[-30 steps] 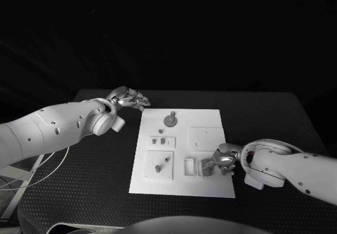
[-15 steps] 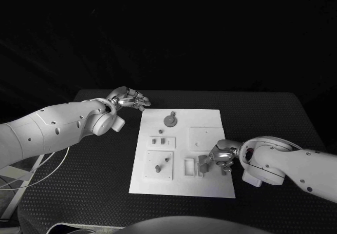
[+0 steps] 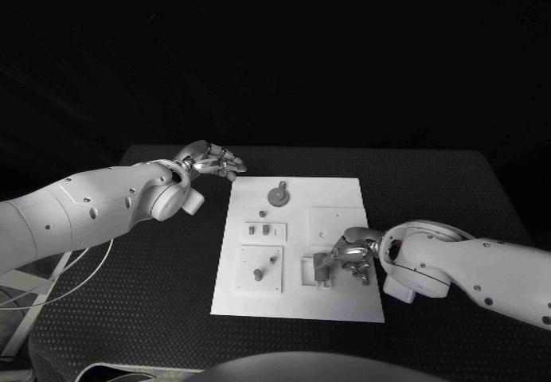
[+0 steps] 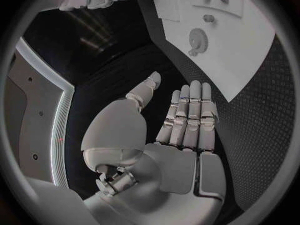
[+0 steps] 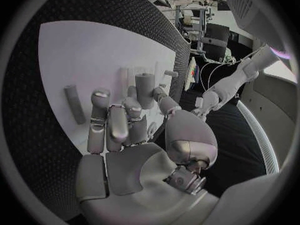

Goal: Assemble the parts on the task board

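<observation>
Board [image 3: 333,208]: white plate, mid table [image 3: 161,263]; small parts spread over it.

Right hand [image 3: 348,253]: over board's near right corner, fingers curled down onto part [image 5: 145,87]. Short cylinder, upright between fingertips and thumb in right wrist view; I judge it held. Next to it: slot block [image 3: 311,271], just left of hand, long axis running away from me.

Left hand [image 3: 210,161]: off board's far left corner, well apart from parts, fingers straight, side by side, holding nothing.

Right hand nearer; move is its.

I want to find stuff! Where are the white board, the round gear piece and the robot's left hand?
task board [image 3: 345,304], head view, bare near corner.
round gear piece [image 3: 278,195], head view, its middle.
left hand [image 4: 178,135], left wrist view, palm.
</observation>
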Action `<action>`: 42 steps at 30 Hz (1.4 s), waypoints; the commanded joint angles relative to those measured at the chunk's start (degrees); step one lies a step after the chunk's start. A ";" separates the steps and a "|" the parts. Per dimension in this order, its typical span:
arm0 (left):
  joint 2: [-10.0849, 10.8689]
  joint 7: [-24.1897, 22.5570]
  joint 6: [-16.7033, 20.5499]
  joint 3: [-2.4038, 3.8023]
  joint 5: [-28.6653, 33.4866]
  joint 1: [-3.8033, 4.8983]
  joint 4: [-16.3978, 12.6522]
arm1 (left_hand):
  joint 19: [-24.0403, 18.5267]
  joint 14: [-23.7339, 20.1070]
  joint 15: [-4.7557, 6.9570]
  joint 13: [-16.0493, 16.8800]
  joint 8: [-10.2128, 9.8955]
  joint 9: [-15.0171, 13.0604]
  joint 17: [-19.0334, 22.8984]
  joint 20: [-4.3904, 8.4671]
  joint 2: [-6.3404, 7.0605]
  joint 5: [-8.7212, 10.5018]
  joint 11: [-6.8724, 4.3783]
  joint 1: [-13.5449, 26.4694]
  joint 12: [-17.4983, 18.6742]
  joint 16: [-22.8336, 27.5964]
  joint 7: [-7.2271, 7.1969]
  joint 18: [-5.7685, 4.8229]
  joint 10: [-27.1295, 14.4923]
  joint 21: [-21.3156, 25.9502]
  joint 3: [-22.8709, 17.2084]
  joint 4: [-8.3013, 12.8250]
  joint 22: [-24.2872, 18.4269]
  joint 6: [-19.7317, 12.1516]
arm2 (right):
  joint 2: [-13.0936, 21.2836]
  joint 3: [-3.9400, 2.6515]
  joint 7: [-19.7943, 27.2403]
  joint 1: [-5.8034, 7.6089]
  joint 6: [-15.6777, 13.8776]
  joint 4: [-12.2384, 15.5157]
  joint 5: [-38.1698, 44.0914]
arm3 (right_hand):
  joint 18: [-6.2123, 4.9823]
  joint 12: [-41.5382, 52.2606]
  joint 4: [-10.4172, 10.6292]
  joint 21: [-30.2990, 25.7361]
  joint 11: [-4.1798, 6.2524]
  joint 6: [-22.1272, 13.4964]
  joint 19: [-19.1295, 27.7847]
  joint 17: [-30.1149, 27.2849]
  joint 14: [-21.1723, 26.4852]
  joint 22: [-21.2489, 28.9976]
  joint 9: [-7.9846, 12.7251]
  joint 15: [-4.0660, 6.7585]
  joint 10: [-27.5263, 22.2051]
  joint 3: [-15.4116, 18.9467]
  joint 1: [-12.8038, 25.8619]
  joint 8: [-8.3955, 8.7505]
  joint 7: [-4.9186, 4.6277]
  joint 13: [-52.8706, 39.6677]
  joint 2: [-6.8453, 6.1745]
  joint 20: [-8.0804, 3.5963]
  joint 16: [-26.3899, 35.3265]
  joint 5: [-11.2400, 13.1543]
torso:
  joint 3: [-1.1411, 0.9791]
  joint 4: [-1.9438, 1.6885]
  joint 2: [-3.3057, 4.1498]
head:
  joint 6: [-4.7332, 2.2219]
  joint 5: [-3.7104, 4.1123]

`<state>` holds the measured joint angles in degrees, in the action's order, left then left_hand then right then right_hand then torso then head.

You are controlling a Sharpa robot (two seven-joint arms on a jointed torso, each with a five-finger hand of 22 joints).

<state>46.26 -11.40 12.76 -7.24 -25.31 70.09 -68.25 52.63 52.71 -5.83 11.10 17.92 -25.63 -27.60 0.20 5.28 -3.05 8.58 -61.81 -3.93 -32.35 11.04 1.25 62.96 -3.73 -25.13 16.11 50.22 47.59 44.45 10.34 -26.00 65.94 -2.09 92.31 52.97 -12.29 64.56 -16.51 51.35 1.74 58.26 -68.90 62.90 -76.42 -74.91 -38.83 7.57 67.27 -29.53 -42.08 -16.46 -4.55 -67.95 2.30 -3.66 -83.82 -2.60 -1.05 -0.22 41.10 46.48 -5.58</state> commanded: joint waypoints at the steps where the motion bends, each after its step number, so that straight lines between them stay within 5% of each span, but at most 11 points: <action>1: -0.10 -0.60 -0.75 0.03 0.35 0.04 -0.16 | -0.16 0.24 -0.04 -0.07 0.29 0.09 -0.08 -0.39 0.04 -0.06 0.07 0.70 -0.08 0.31 -0.11 -0.21 0.04 -0.28 0.29 0.07 -0.06 -0.37 | -0.58 0.01 -0.12 -0.02 0.98 -0.16 -1.20 | -2.71 -0.34 -0.04 0.04 -0.01 0.40 -0.24 -0.05 0.17 -0.89 0.01 0.19 -0.23 0.33 0.76 0.27 -0.10 0.08 -0.28 -0.02 0.31 -0.22 | -0.06 -0.06 0.02 | 0.03 -0.11; 28: -0.06 -0.50 -0.89 0.03 0.35 0.05 -0.27 | -0.18 0.24 -0.06 -0.09 0.29 0.13 -0.23 -0.40 0.08 -0.06 0.09 0.81 -0.07 0.43 -0.10 -0.21 0.00 -0.29 0.27 0.06 -0.10 -0.41 | -2.46 0.46 -0.62 -0.26 2.18 -1.55 -1.78 | -2.71 -0.57 -0.05 -0.07 -0.06 0.30 -0.12 -0.37 0.40 -0.85 0.02 0.14 -0.43 0.20 0.96 0.47 -0.15 0.27 -0.49 0.01 0.42 -0.22 | -0.10 0.01 0.03 | 0.56 -0.58; 42: 0.01 -0.48 -0.91 0.03 0.35 0.05 -0.31 | -0.18 0.25 -0.06 -0.09 0.28 0.15 -0.29 -0.41 0.05 -0.06 0.09 0.86 -0.06 0.48 -0.09 -0.21 -0.01 -0.29 0.26 0.03 -0.12 -0.44 | -2.67 0.55 -0.55 -0.45 1.29 -1.88 -1.21 | -2.71 -0.76 0.23 -0.30 -0.25 -0.11 0.06 -0.95 0.89 -0.79 0.08 -0.02 -0.80 0.19 2.02 0.97 -0.35 0.39 -1.78 0.12 0.63 -0.22 | -0.07 0.00 0.00 | 0.71 -0.66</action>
<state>46.32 -11.35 12.58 -7.24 -25.30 70.10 -68.40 52.63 52.71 -5.84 11.10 17.92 -25.54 -27.81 0.20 5.34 -3.05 8.58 -61.42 -3.93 -32.12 11.04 1.25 62.96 -3.73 -25.14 16.11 50.18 47.59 41.84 10.87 -26.28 65.57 -0.87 90.48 51.20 -12.34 64.12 -16.52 51.35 1.40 58.32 -68.79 61.98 -76.03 -74.91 -38.84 7.59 66.97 -29.59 -40.39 -15.85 -4.60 -67.62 0.71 -3.54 -83.59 -2.66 -1.14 -0.21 41.11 47.17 -6.22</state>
